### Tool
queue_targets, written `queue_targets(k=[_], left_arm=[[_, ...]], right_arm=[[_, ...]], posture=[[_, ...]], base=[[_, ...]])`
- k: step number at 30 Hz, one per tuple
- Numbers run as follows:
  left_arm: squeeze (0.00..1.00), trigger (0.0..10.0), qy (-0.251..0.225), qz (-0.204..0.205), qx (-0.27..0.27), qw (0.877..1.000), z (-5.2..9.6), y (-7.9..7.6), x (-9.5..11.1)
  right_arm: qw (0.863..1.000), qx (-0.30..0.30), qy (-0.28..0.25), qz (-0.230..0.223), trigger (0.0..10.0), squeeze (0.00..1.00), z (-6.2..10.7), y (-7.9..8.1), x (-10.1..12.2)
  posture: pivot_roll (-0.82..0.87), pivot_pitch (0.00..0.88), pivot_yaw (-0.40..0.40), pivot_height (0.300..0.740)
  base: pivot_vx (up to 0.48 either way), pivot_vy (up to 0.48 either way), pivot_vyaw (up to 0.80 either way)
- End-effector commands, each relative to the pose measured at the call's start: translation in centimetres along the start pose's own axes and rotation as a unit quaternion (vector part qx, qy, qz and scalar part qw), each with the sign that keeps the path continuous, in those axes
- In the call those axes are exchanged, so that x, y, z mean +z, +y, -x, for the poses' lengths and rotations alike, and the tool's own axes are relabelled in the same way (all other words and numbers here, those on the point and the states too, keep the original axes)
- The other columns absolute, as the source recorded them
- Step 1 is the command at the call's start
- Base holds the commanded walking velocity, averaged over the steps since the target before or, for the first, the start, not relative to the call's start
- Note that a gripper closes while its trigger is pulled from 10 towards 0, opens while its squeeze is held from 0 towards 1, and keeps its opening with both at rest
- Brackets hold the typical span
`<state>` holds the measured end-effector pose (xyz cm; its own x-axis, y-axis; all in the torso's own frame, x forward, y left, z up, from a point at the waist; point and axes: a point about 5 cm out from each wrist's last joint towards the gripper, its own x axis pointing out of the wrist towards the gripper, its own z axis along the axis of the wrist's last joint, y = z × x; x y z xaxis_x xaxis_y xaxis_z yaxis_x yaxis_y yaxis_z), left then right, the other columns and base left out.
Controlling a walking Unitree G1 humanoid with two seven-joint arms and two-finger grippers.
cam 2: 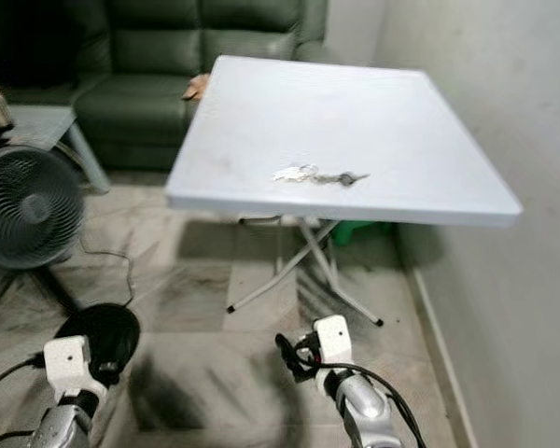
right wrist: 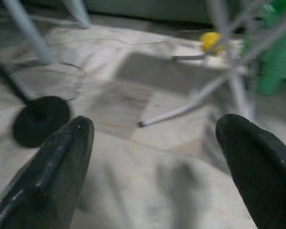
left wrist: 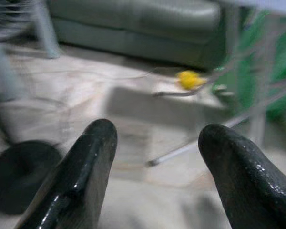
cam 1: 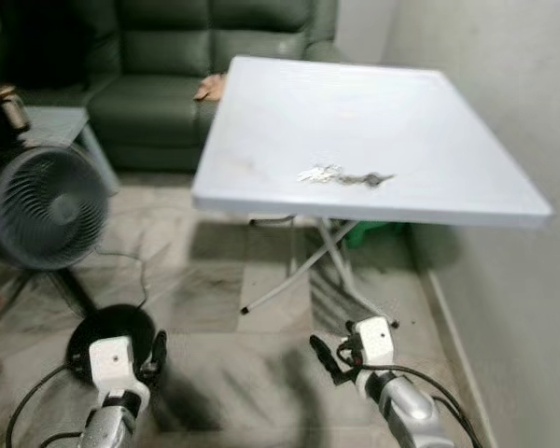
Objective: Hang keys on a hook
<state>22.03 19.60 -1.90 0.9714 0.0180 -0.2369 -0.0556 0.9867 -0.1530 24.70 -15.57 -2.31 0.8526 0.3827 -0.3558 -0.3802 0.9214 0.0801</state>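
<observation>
1. Nearest to us, our left gripper (left wrist: 152, 162) hangs low over the tiled floor (cam 1: 224, 280) on the left, with its two black fingers (left wrist: 81, 176) set moderately apart and nothing between them.
2. Our right gripper (right wrist: 157, 162) hangs low on the right, also above the floor, and its fingers (right wrist: 52, 171) are spread wide, also with nothing between them.
3. Just beyond the left gripper we see the round black base (cam 1: 112, 331) of a standing fan (cam 1: 42, 205), which is at the left edge.
4. Farther ahead stands a white folding table (cam 1: 429, 121), close to the wall on the right, on crossed metal legs (cam 1: 327, 257).
5. The keys (cam 1: 341, 175) lie flat on the table top, near its near edge and about in the middle. They are well apart from both grippers.
6. Under the table, on the far side, there is something green (cam 1: 373, 233) and a small yellow object (left wrist: 189, 79); we cannot tell what they are.
7. Farthest, behind the table, we see a dark green sofa (cam 1: 168, 56).
</observation>
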Motion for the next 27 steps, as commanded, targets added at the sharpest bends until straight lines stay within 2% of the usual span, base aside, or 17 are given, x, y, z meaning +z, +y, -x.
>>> queue_targets(k=[1, 17, 18, 19, 22, 27], left_arm=[[0.0, 10.0, 0.005, -0.013, 0.011, 1.0, 0.3, 1.3, 0.1], [0.0, 10.0, 0.007, -0.01, 0.011, 1.0, 0.1, 1.2, 0.3], [0.0, 10.0, -0.003, -0.036, 0.009, 0.999, -0.1, 0.9, 0.6], [0.0, 10.0, -0.007, -0.042, 0.006, 0.999, -0.1, 0.7, 0.7], [0.0, 10.0, -0.013, -0.045, -0.003, 0.999, -0.2, 0.3, 0.9], [0.0, 10.0, -0.053, -0.053, -0.025, 0.997, -0.5, -0.6, 2.3]], right_arm=[[1.0, 0.013, -0.017, -0.001, 10.0, 0.0, -0.7, 0.8, 0.7], [1.0, 0.016, -0.019, 0.0, 10.0, 0.0, -0.7, 0.8, 0.8], [1.0, 0.017, -0.02, 0.0, 10.0, 0.0, -0.8, 0.9, 0.9], [1.0, 0.017, -0.021, 0.0, 10.0, 0.0, -0.8, 0.9, 0.9], [1.0, 0.017, -0.025, 0.002, 10.0, 0.0, -0.8, 0.8, 1.1], [0.995, 0.011, -0.09, -0.038, 10.0, 0.0, -1.2, 0.5, 2.9]], posture=[[-0.03, 0.0, -0.024, 0.74], [-0.03, 0.0, -0.027, 0.74], [-0.02, 0.0, -0.029, 0.74], [-0.02, 0.0, -0.029, 0.74], [-0.02, 0.0, -0.03, 0.74], [-0.02, 0.0, -0.033, 0.74]], base=[[0.48, 0.0, 0.0], [0.48, 0.0, 0.0], [0.0, 0.0, 0.0], [0.0, 0.0, 0.0], [0.0, 0.0, 0.0], [0.0, 0.0, 0.0]])
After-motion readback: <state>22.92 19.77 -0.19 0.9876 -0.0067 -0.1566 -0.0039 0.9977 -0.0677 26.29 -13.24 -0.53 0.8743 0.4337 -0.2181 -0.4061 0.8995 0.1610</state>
